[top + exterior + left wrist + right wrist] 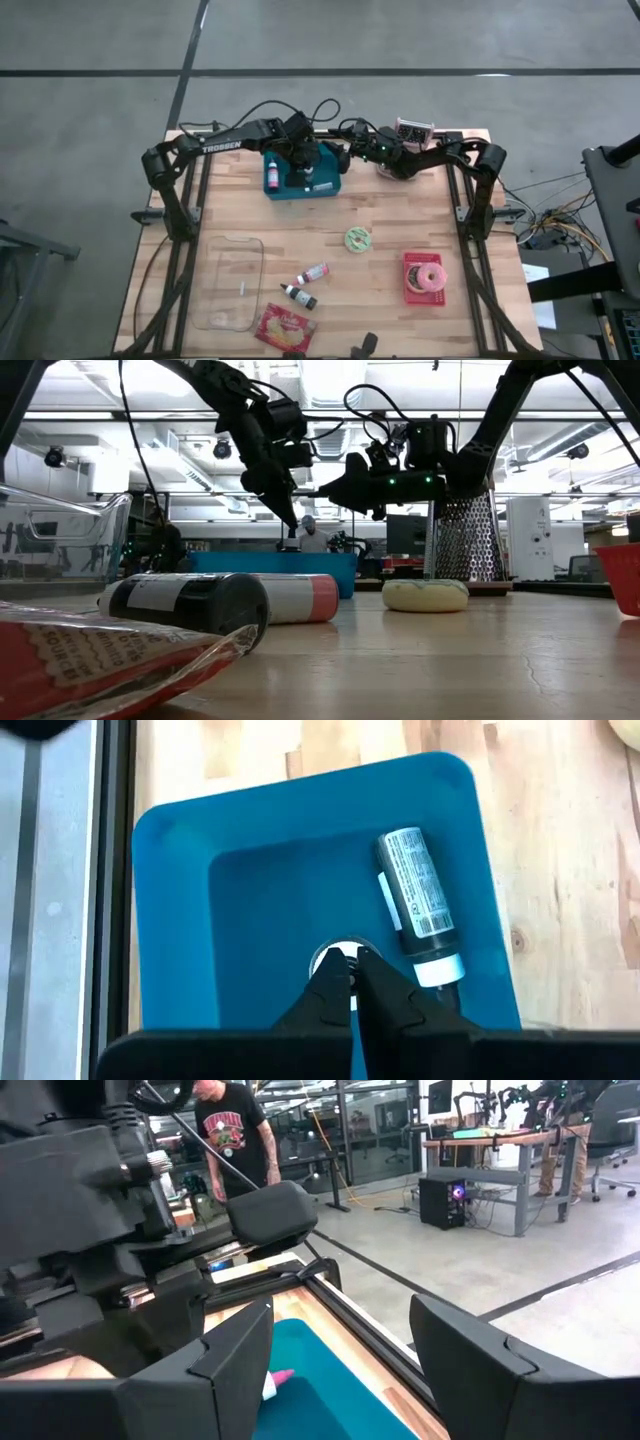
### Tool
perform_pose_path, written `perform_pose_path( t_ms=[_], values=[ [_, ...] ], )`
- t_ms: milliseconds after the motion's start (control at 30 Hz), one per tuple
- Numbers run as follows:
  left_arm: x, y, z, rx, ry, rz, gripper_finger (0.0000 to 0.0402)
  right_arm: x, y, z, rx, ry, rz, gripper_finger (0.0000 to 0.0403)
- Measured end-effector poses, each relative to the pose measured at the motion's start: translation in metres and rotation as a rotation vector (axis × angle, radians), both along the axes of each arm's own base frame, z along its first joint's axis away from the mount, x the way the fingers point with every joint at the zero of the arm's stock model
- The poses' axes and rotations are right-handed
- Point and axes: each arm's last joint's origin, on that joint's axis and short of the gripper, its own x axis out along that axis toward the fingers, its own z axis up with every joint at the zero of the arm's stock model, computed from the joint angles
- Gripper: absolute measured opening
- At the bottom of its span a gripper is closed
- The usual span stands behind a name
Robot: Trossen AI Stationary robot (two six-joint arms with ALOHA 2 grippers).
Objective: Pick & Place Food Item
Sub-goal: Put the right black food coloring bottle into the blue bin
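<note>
Shut left claw (352, 982) holding a bottle by its tip over blue tray (250, 850), black-labelled bottle (420, 905) just beside.

Dark bottle (420, 906) lying flat in teal tray (240, 840).

We see a clear glass dish (229, 283) near the desk (400, 210) front-left corner, a metal grater (464, 538) standing at the back, and a person (232, 1135) in a dark printed tee beyond the desk, prob. leaning over equipment.
</note>
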Motion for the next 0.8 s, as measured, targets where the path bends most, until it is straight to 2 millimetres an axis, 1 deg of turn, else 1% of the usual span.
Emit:
perform_pose_path(
  t_ms=[500,600,800],
  values=[
    [-0.0015,0.0004,-0.0018,-0.022,0.004,0.019,0.0003,0.0,0.0,-0.0001,0.001,0.0,0.0,0.0228],
    [-0.0012,0.0,-0.0013,-0.04,-0.005,0.013,0.0018,0.0001,0.0001,0.0,0.001,0.0,0.005,0.0228],
    [-0.0002,-0.0008,-0.0026,-0.073,-0.003,0.008,0.0073,0.0001,0.0001,-0.0002,0.002,0.001,0.006,0.0228]
  ],
)
